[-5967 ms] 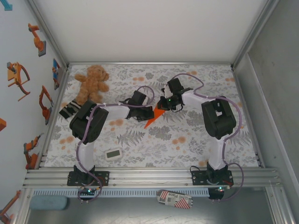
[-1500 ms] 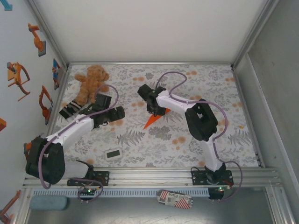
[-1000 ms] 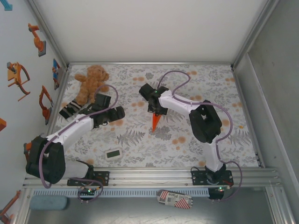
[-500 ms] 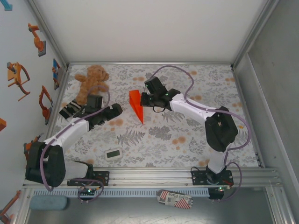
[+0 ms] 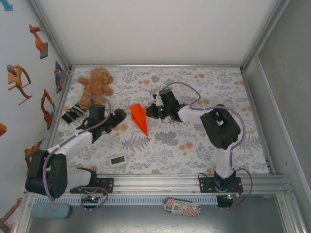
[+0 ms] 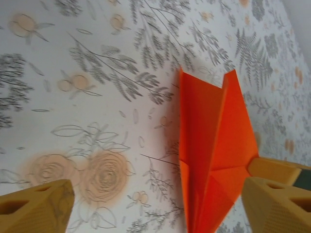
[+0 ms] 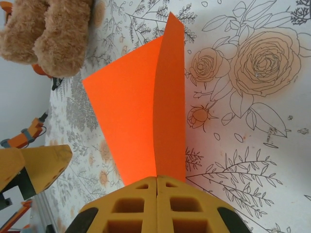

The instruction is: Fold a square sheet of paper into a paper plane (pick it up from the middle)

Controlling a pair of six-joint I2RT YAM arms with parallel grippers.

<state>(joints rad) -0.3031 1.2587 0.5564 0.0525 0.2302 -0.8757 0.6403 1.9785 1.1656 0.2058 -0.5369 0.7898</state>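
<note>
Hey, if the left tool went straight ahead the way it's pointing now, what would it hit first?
Most likely the orange paper plane. It stands just ahead of the left tool, whose jaws are open, and is pinched by the right tool. Depth is hard to judge.

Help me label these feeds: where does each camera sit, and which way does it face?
Top external: above, behind the bases, looking down on the table; left arm and right arm show, paper plane between left hand and right hand.
Left wrist: on the left arm, facing the plane; its spread fingers at the bottom corners.
Right wrist: looks along the plane toward the teddy bear; its fingers shut on it.
All three share the plane.
</note>
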